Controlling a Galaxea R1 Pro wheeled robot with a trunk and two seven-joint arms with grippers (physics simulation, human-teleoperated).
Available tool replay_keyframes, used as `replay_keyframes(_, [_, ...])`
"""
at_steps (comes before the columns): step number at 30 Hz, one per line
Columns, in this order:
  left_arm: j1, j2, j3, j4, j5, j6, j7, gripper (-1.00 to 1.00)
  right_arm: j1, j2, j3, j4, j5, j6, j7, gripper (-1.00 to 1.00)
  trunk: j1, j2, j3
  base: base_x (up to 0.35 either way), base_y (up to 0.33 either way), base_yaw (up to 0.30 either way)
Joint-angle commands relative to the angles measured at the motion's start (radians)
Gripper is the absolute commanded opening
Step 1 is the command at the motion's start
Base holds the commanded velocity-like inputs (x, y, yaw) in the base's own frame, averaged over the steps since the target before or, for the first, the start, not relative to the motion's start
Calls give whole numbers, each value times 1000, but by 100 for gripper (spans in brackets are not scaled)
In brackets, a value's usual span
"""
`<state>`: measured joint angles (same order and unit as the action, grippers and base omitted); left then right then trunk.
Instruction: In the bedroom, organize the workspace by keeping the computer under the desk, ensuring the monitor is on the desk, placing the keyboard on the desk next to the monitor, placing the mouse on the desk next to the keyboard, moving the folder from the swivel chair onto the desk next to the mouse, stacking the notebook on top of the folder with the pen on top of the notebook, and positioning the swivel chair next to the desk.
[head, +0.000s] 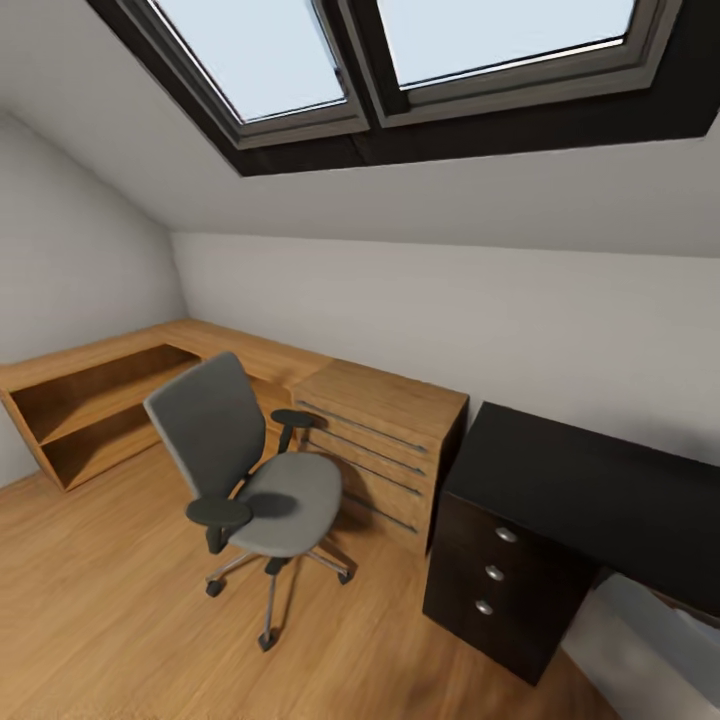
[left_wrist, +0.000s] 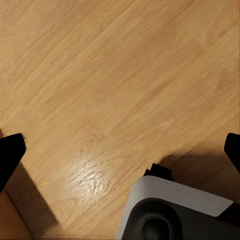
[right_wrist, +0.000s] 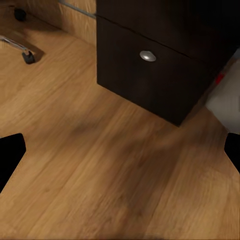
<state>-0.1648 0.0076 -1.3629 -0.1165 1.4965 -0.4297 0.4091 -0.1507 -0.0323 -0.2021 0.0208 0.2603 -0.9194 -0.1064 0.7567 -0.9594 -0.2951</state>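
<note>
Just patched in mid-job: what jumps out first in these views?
The grey swivel chair stands out on the plank floor, its seat bare, in front of the light wooden drawer chest. To the right of the chest is the black desk with three silver-knobbed drawers, its visible top bare. Overhead, dark-framed skylights cut into the sloped ceiling.

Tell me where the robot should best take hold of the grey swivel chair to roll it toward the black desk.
Probably the top edge of the backrest of the grey upholstered swivel chair, approached from behind, on its left in the head view. That edge is thin, high and unobstructed, and pushing there would roll the casters toward the black desk.
</note>
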Motion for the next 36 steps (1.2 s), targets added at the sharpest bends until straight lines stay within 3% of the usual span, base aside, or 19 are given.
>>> replay_keyframes(1, [0, 1, -8, -3, 5, -2, 8, 100, -1, 0, -2, 2, 11, 3, -10, 100, 0, -1, -1, 0, 0, 278])
replay_keyframes(15, [0, 4, -1, -3, 0, -20, 7, 100, -1, -4, -6, 1, 8, 29, -13, 100, 0, -1, -1, 0, 0, 280])
replay_keyframes(24, [0, 18, -8, 2, 4, -229, -5, 100, -1, 9, -3, -27, 12, 66, -12, 100, 0, -1, -1, 0, 0, 281])
replay_keyframes(29, [0, 33, -9, 4, 6, -280, -34, 100, -1, 40, -1, -122, 13, 73, -12, 100, 0, -1, -1, 0, 0, 280])
replay_keyframes(36, [16, 49, -10, 4, 6, -365, -73, 100, -2, 52, -4, -215, 7, 77, -14, 100, 0, -1, -2, 0, 0, 278])
